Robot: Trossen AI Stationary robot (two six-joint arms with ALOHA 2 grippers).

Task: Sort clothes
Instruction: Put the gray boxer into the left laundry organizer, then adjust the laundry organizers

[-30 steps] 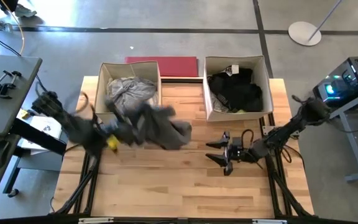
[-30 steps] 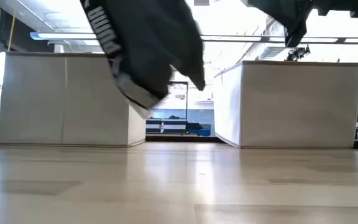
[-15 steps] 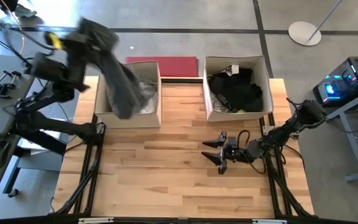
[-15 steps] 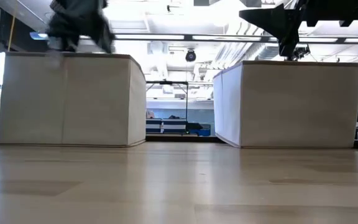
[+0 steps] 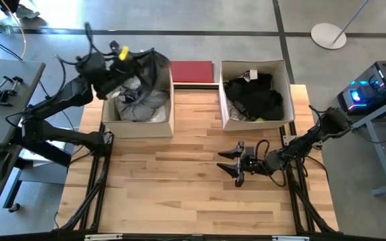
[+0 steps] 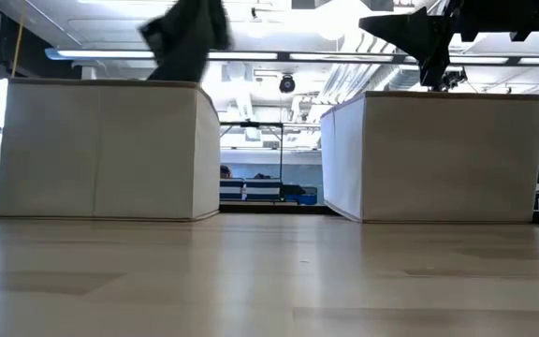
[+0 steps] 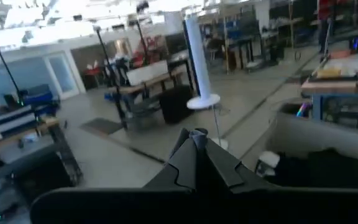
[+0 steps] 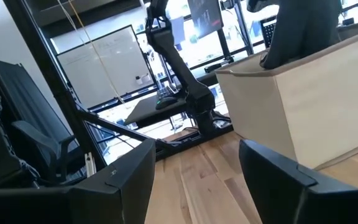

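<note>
My left gripper (image 5: pixel 127 59) is over the far part of the left tan box (image 5: pixel 136 128), shut on a dark grey garment (image 5: pixel 151 67). The garment hangs above the box's rim in the low view (image 6: pixel 185 37). Grey and cream clothes (image 5: pixel 143 104) lie in that box. Black clothes (image 5: pixel 256 97) fill the right box (image 5: pixel 253 124). My right gripper (image 5: pixel 225 163) is open and empty above the table, in front of the right box; its two fingers stand apart in its wrist view (image 8: pixel 194 155). My left gripper holds the dark grey garment by its upper part (image 5: pixel 139 61), and the garment hangs below and beside the fingers, clear of the table, over the left box. In the left wrist view the fingers (image 7: pixel 194 146) meet at their tips; the place of contact does not show.
A flat red board (image 5: pixel 193 70) lies behind the two boxes. Bare wood table (image 5: pixel 179 194) lies in front of the boxes. A grey side table with clamps (image 5: pixel 5 87) stands beyond the table's left edge, and equipment (image 5: pixel 374 90) stands beyond its right edge.
My left gripper has carried the garment from above the table in front of the left box, swung it out past the box's far left corner, then back toward the right over the box. The garment is lifted clear and now hangs over the box.
</note>
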